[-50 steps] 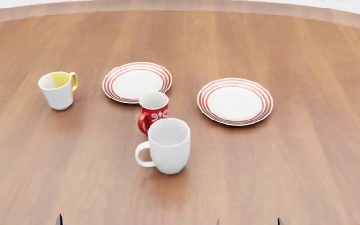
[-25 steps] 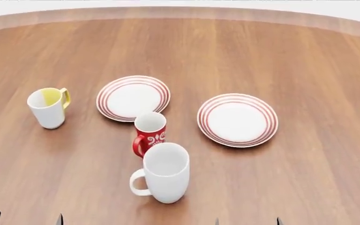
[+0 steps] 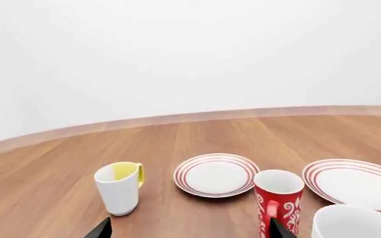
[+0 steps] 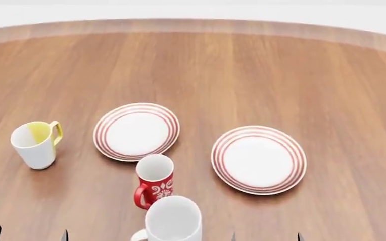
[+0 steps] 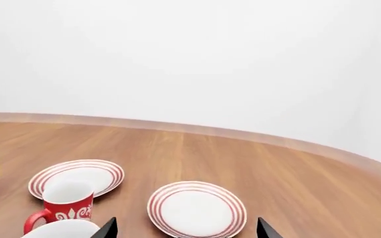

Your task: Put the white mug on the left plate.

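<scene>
On the wooden table (image 4: 260,65), the white mug (image 4: 173,221) stands upright at six o'clock, between both spread-fingered, empty grippers, with the left plate (image 4: 136,131) toward eleven o'clock beyond it.

The tall, plain white glossy mug (image 4: 173,221) stands upright at the near edge of the head view, its mouth open upward and its white loop handle on its left side; its lower part is cut off by the frame. The round white plate with thin red concentric rings round its rim (image 4: 136,131) lies flat and bare on the wooden table, farther away and slightly left, well apart from the mug.
</scene>
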Tool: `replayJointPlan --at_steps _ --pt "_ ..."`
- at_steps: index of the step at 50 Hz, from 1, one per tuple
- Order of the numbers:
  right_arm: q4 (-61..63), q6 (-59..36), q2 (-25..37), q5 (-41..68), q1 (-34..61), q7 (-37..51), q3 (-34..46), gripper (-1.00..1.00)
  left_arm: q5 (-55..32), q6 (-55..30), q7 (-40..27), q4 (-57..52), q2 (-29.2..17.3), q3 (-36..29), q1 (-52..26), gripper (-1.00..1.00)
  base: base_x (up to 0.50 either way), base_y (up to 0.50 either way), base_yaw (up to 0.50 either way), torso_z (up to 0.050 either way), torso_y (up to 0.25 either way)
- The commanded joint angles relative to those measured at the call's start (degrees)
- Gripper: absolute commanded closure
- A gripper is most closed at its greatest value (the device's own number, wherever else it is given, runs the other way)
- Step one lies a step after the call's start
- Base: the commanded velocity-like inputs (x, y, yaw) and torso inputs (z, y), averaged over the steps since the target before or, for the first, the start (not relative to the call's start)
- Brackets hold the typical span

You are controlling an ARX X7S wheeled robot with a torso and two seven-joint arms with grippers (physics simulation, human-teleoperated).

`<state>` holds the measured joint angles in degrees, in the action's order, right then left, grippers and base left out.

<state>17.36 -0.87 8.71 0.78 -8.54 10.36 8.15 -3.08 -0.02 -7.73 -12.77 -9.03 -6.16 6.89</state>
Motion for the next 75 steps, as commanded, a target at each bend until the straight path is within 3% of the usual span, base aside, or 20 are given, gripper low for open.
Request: replayJointPlan --at_steps 1,49,52,53,54,55,75 --pt "-0.3 0.2 0.5 0.5 0.2 0.5 0.5 -1.0 -0.2 -0.1 -0.6 -0.3 -0.5 -0.5 0.0 -1.0 0.36 0.0 0.0 0.0 0.0" --pt "-0.7 0.0 2.2 0.8 0.6 2.7 2.6 -1.0 -0.9 0.9 -2.5 0.4 -2.0 -2.4 0.0 -1.0 0.37 0.0 0.0 0.0 0.0" --pt "-0.9 0.3 2.2 0.2 0.9 3.0 2.9 -1.0 -1.7 2.5 0.5 1.1 -3.3 -4.2 -0.2 -1.0 0.0 0.0 0.0 0.0 0.0" --pt "-0.4 0.6 2.4 0.8 0.4 2.8 2.8 -1.0 -10.2 11.1 9.1 -7.5 -11.9 -2.0 8.4 -1.0 0.0 0.0 0.0 0.0 0.0" --pt "-0.3 0.5 2.4 0.8 0.4 2.8 2.8 -1.0 -13.0 19.2 15.8 -8.0 -17.8 -1.7 17.0 -1.0 0.0 0.0 0.0 0.0 0.0" --pt "-0.5 0.6 2.4 0.9 0.5 2.9 2.8 -1.0 -12.8 19.7 16.0 -7.7 -17.9 -1.7 21.7 -1.0 0.0 0.0 0.0 0.0 0.0" --pt "-1.0 0.7 3.0 1.3 0.8 3.6 3.4 -1.0 -10.9 28.8 18.8 -5.3 -20.8 -0.2 28.1 -1.0 0.0 0.0 0.0 0.0 0.0"
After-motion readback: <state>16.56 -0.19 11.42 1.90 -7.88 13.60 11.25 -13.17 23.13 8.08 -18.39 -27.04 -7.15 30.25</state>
